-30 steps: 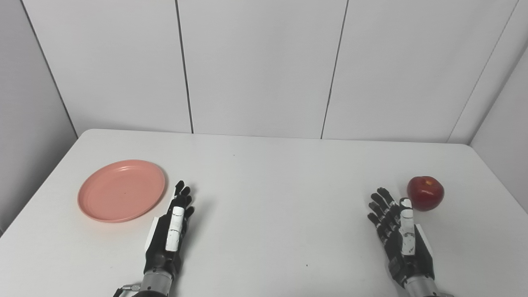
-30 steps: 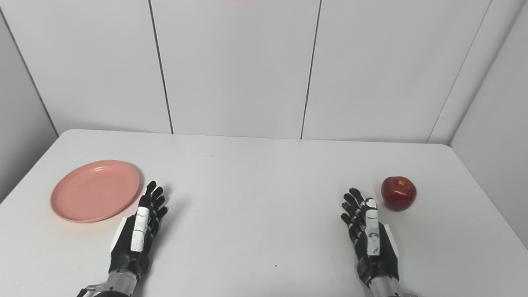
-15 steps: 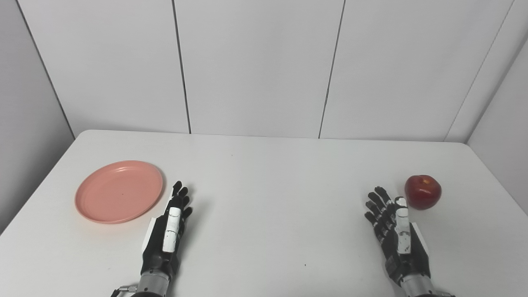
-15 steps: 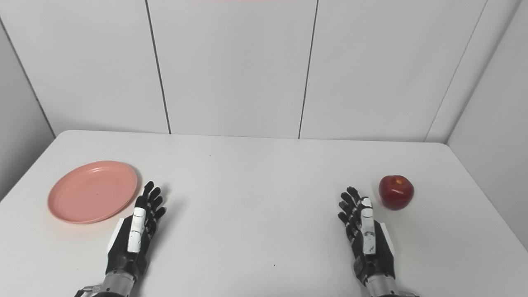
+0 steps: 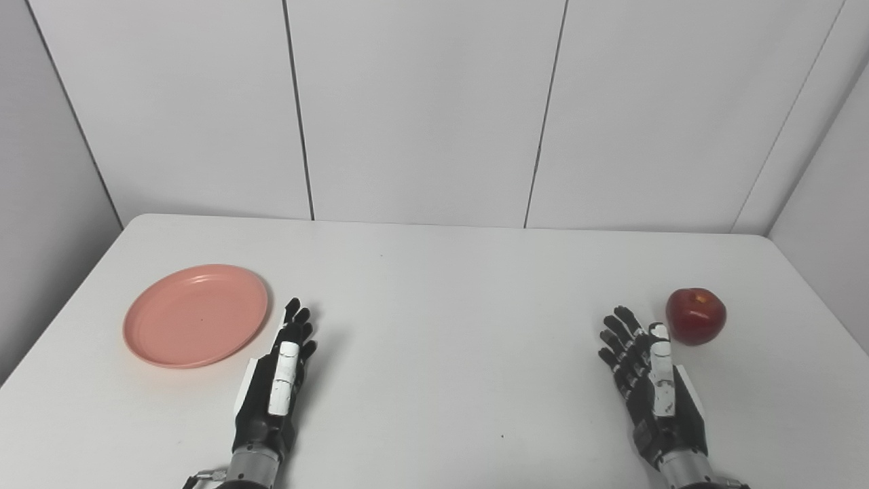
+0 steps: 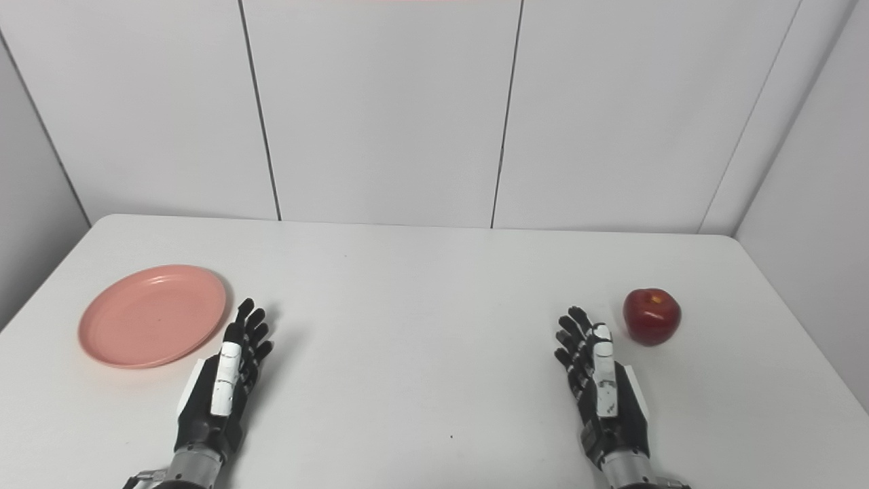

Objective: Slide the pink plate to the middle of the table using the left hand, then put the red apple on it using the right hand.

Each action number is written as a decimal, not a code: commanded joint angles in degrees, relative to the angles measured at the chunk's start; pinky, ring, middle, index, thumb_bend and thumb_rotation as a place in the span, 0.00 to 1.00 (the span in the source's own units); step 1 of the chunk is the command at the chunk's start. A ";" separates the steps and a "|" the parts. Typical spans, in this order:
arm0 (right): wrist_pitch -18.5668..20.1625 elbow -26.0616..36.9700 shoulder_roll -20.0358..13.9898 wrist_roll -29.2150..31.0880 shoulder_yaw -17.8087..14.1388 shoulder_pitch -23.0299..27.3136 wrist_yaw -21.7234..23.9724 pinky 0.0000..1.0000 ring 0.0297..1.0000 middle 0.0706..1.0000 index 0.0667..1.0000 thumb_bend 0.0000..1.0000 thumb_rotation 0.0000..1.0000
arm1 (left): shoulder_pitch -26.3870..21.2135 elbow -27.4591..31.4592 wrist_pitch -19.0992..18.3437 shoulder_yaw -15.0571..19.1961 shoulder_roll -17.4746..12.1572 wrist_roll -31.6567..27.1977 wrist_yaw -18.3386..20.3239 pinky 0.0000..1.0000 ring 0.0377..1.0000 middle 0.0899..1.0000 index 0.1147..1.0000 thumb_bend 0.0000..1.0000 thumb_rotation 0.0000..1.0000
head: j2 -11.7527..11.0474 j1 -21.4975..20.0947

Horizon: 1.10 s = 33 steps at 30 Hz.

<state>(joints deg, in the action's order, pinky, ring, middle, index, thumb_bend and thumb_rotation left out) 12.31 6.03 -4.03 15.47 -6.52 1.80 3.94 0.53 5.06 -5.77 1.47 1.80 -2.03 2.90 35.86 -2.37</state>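
A white table (image 5: 434, 285) is filling the scene, with plain grey wall panels (image 5: 421, 109) standing behind it. Two black robot hands are lying near the front edge, both released, holding nothing, fingers stretched out and slightly apart.

The left hand (image 5: 277, 380) is resting with its fingertips pointing away from the robot. The pink plate (image 5: 195, 315) is sitting flat and empty just beyond and to the outer side of this hand, close to it but apparently not touching. The right hand (image 5: 648, 377) is lying palm-side inward, and the red apple (image 5: 695, 316) is standing upright just past its fingertips, toward the outer side, with a small gap between them.

Judging from this layout, nothing of the task is done yet: the plate is sitting at the left side rather than the middle, and the apple is sitting on bare table. Both the slide and the placing are remaining.

The two views are showing nearly the same thing. The right eye view is showing more bare table beyond the apple (image 6: 652, 316), while the left eye view is showing more table outside the plate.
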 commanded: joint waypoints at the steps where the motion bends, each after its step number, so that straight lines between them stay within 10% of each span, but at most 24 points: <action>1: 0.65 0.29 0.45 0.43 0.41 0.89 0.33 0.96 0.94 0.92 0.92 0.94 1.00 | -1.02 0.40 1.83 -0.04 -1.55 0.25 0.23 1.00 1.00 1.00 1.00 0.91 0.99 | 0.04 -0.13; 14: 0.23 -0.69 -0.14 0.84 0.06 1.00 0.94 0.95 0.95 0.93 0.92 0.95 1.00 | -0.94 -0.06 1.85 -0.46 -0.82 0.60 -0.10 1.00 1.00 1.00 1.00 0.88 1.00 | -1.17 1.79; 33: -6.93 -12.75 -5.53 6.13 -5.14 2.85 8.11 1.00 0.97 0.95 0.94 0.90 1.00 | -1.81 -5.83 6.02 -5.91 5.32 6.32 -6.06 1.00 1.00 1.00 1.00 0.84 0.97 | -9.08 17.61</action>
<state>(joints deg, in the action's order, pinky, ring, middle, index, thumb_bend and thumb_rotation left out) 6.16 -4.60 -9.25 21.12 -11.14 5.35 11.55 -1.01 0.51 -1.35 -3.56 5.96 3.37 -2.66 26.90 14.94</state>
